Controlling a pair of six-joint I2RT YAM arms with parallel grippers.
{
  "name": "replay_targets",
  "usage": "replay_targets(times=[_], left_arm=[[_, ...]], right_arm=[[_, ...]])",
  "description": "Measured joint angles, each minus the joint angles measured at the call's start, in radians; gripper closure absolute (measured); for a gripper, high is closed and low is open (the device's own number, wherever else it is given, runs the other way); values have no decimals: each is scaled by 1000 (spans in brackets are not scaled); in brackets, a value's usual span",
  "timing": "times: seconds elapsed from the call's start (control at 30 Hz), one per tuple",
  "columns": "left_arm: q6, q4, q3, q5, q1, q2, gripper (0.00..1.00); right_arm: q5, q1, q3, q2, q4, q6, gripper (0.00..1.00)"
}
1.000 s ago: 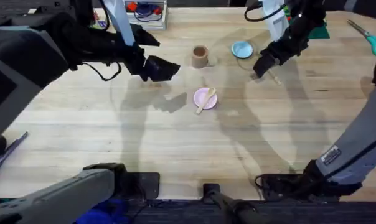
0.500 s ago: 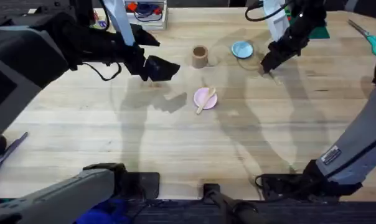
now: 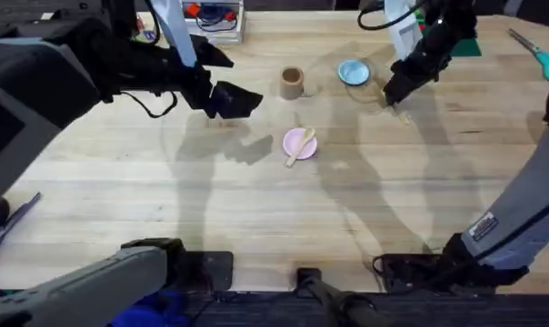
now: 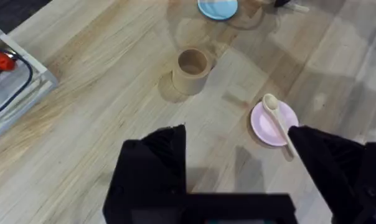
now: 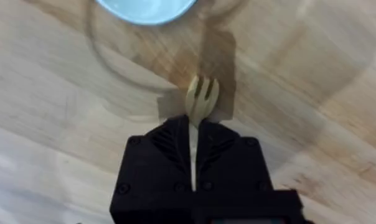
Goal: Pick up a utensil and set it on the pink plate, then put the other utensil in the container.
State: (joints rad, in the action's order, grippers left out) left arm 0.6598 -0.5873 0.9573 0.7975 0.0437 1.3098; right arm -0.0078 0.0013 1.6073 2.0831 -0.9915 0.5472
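— Checking the small pale wooden spoon with the rounded bowl (image 3: 300, 145) first: lying across the small round pale-pink plate (image 3: 294, 139), bowl resting on the plate, slim handle sticking out past the rim toward the near edge of the pale wooden tabletop (image 3: 256, 209).

— Matching in the left wrist view: spoon (image 4: 276, 118) sitting on the pink plate (image 4: 263, 127), handle overhanging the rim. And the left pincer (image 3: 243, 98)?

— Hovering over the tabletop, to the left of the plate and well apart from it, black fingers (image 4: 160, 162) spread wide and gripping nothing.

— Turning to the small pale wooden fork with short tines (image 5: 202, 98).

— Sitting clenched in the right pincer (image 5: 194, 152), slim handle pinched between the two black fingers, tines poking out in front, just beside the round light-blue plate (image 5: 144, 9).

— From overhead, right pincer (image 3: 394, 91) hanging to the right of the light-blue plate (image 3: 354, 72), far side of the tabletop. Whether lifted off the wood or touching it, hard to tell.

— And the small brown cylindrical cup (image 3: 292, 83)?

— Standing upright, left of the light-blue plate and beyond the pink one, apart from both. Looking hollow in the left wrist view (image 4: 192, 67), nothing visible inside.
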Motion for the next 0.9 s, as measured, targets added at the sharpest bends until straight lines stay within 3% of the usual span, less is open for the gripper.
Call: replay_targets(times=[0.47, 0.9], left_arm=[[0, 0, 0, 0, 0, 0, 8], [0, 0, 0, 0, 0, 0, 7]], right_arm=[[0, 0, 87, 6, -149, 0, 973], [-94, 0, 116, -172, -120, 0, 971]])
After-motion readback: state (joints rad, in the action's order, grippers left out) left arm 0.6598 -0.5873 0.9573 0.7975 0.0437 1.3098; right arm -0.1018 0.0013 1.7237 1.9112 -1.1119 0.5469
